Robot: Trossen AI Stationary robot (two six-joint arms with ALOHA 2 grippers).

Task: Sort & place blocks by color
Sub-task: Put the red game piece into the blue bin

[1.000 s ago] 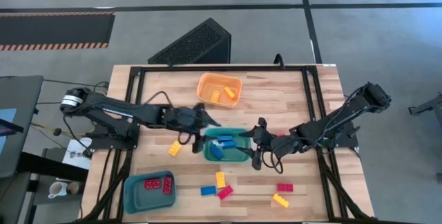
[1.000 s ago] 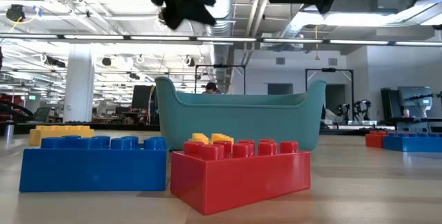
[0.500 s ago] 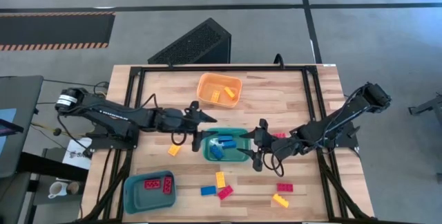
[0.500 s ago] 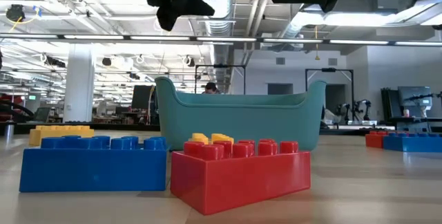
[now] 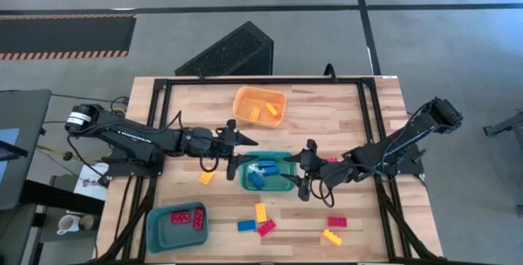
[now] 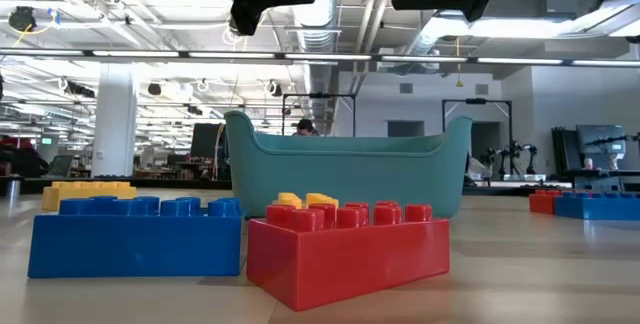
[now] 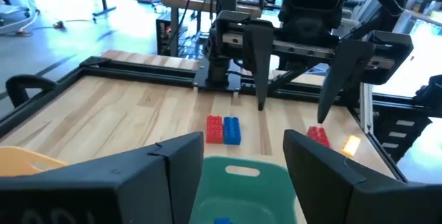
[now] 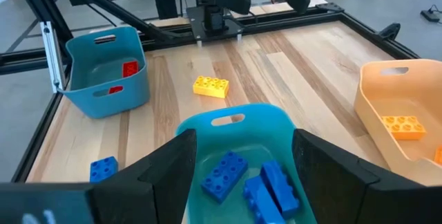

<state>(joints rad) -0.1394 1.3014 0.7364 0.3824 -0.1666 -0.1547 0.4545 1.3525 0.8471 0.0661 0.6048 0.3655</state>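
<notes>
Left hand, empty and parted, hovers left of centre beside the teal bin; right hand, empty and parted, hovers opposite. Loose blocks wait lower centre; either arm could nudge the bin.

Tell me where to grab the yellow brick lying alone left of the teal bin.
Take the yellow brick across its two long sides, coming straight down from above. It lies flat on the table, studs up and skewed, so the jaws should turn to match. Nothing touches it; the teal bin sits apart.
</notes>
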